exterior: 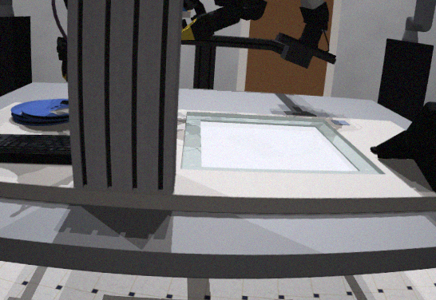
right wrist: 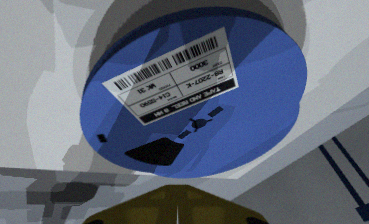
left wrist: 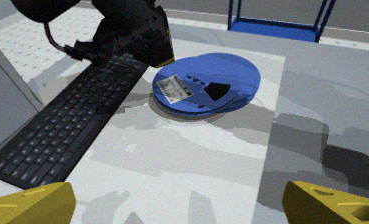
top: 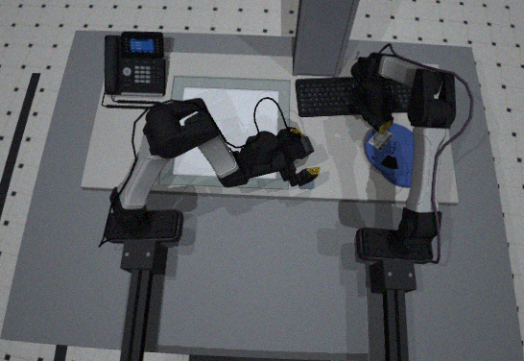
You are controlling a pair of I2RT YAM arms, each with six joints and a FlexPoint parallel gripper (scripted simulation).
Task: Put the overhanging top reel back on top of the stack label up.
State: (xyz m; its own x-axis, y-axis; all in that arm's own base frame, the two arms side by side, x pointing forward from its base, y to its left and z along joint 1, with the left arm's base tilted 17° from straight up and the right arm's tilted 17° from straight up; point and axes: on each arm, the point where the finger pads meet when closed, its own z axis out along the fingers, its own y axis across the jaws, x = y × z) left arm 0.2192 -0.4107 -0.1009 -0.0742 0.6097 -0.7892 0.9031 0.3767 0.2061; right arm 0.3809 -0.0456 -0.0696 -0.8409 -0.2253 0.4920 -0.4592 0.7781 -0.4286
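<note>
A grey table [top: 264,276] [exterior: 223,99] bears a pale board [top: 336,180] [exterior: 239,186] [left wrist: 150,165]. At mid-depth on the left, the left gripper [top: 306,152] [left wrist: 179,192] hangs open above the board, with nothing between its fingers.

To the right, the top reel [top: 376,158] [exterior: 36,108] [left wrist: 192,101] [right wrist: 265,75] lies on the stack, label [top: 380,140] [left wrist: 175,89] [right wrist: 177,75] up. It is off centre; a lower reel [left wrist: 252,80] shows beyond its rim. Finding: not square.

The right gripper [top: 385,126] [left wrist: 171,62] [right wrist: 177,194] is closed on nothing, near the reel's far-left rim. No contact is visible. It appears placed to nudge the rim rather than pinch it.

Risks: tips set too low would probably catch the lower reel and shift the whole stack; tips too high would ride onto the face and slide without moving it. A push off the centre line could turn the reel, and a long one could carry it past square to overhang the opposite side. Downward pressure at the rim may tip it.

Farther back, the keyboard [top: 321,96] [exterior: 36,150] [left wrist: 60,125] lies beneath the right arm; a low wrist could strike it. The column [top: 326,27] [exterior: 124,70] [left wrist: 7,95] stands beyond.
</note>
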